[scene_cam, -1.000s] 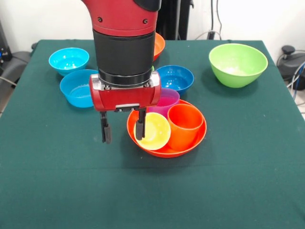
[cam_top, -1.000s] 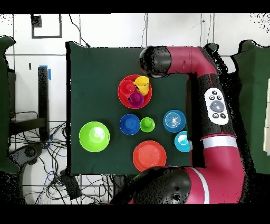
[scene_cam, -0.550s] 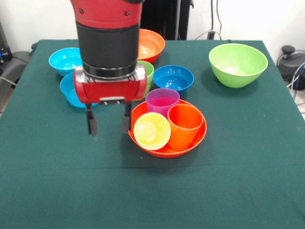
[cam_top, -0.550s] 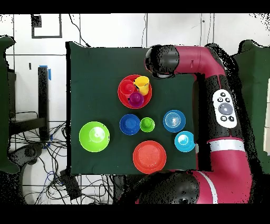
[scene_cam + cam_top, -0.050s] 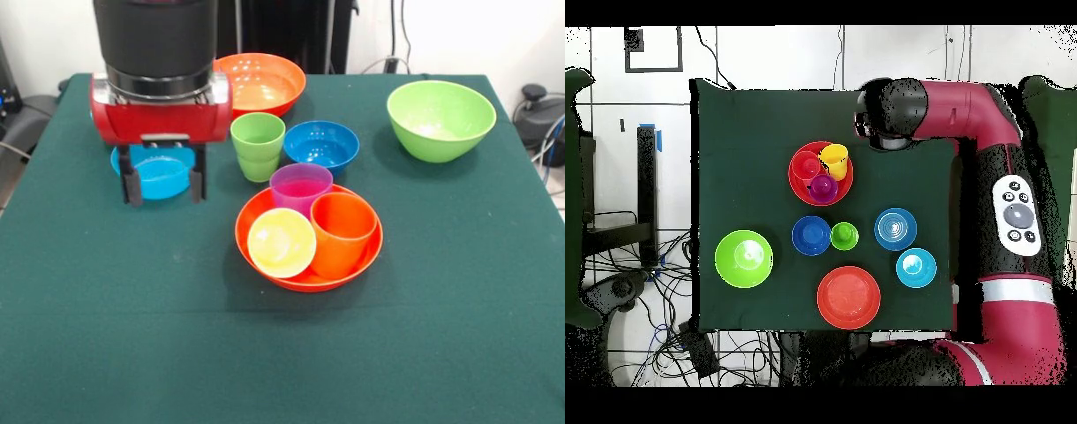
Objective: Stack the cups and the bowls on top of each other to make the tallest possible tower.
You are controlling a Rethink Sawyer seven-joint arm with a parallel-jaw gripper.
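Cups first: I see three of them sitting together inside one big orange bowl [image 5: 308,276] near the middle of the green table [image 5: 106,353]. The yellow cup [image 5: 281,243] leans over on its side with its mouth facing me, and it touches the orange cup [image 5: 342,233], which stands up straight. The purple cup [image 5: 301,188] stands just behind those two (it is in the same bowl). The green cup [image 5: 258,146] stands by itself on the cloth, just behind that bowl and beside the small dark blue bowl [image 5: 321,145].

The second big orange bowl [image 5: 262,83] sits farther back, close behind the green cup. The lime green bowl [image 5: 440,119] sits alone, well apart on the right side of the front view. I see a light blue bowl [image 5: 159,173] behind the gripper [image 5: 164,185], partly hidden by it. From above I see both light blue bowls, one [image 5: 895,228] near the green cup and the other [image 5: 916,267] just beside it.

My gripper hangs over the cloth on the left side of the front view. Its two black fingers [image 5: 132,183] point down with a wide gap between them, and they have hold of nothing. From above, the arm's end [image 5: 890,113] sits near the table's corner, apart from the bowl with the cups.
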